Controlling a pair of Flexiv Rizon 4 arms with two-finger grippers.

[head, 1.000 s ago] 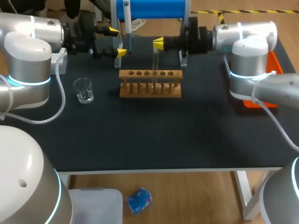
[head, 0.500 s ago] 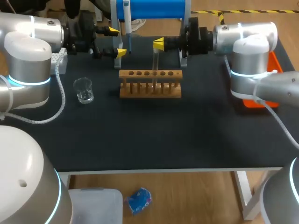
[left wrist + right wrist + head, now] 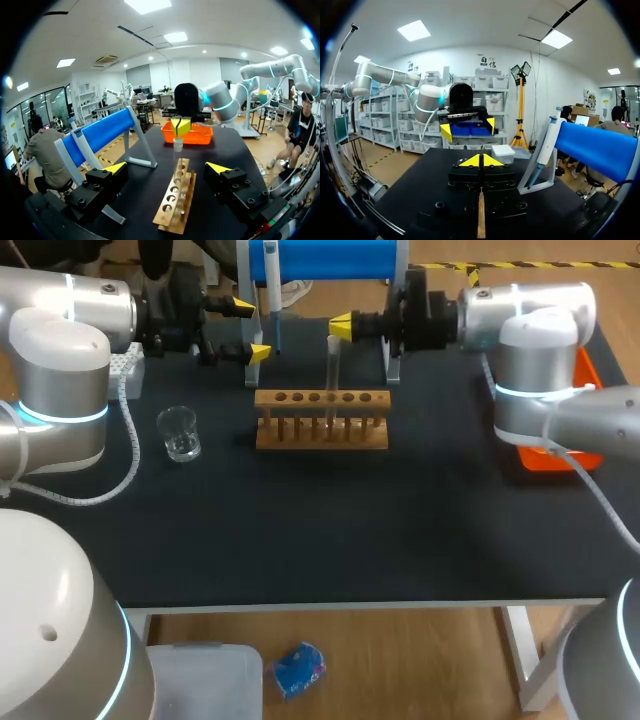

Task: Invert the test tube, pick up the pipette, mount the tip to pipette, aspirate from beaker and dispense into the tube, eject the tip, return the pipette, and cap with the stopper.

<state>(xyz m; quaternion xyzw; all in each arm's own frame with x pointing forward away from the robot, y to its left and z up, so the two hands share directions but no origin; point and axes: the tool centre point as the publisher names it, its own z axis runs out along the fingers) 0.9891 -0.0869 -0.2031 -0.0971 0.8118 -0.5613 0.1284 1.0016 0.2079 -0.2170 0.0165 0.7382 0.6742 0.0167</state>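
1. Black bench (image 3: 400, 530), one. It carries everything below.
2. Two arms. The left arm (image 3: 60, 350) comes in at the back left. Its left jaws are wide open and hold nothing. One yellow fingertip (image 3: 258, 352) is near the rack's left end and the other sits further back.
3. The right arm (image 3: 530, 340) comes in at the back right. Its right jaws are closed just above the tube's upper end, yellow tips together in the right wrist view.
4. Blue stand (image 3: 320, 258) at the back edge, one. One pipette (image 3: 272, 290) hangs upright on it, white-blue body with the thin end down.
5. Wooden rack (image 3: 322, 420), one, mid-bench. It has a single top row of holes, six as far as I can count. One hole holds the test tube; the others look unfilled.
6. Orange tray (image 3: 590, 380), one, at the right edge. It is mostly hidden by the right arm, so contents cannot be told.
7. White tip box (image 3: 125, 365), one, behind the left arm. Contents are too small to count.
8. Beaker (image 3: 180, 433), one, clear glass, left of the rack and well apart from it. Whether it holds liquid cannot be told.
9. Test tube (image 3: 332, 368), one, clear, thin and upright. It sits in the rack's row right of the middle.
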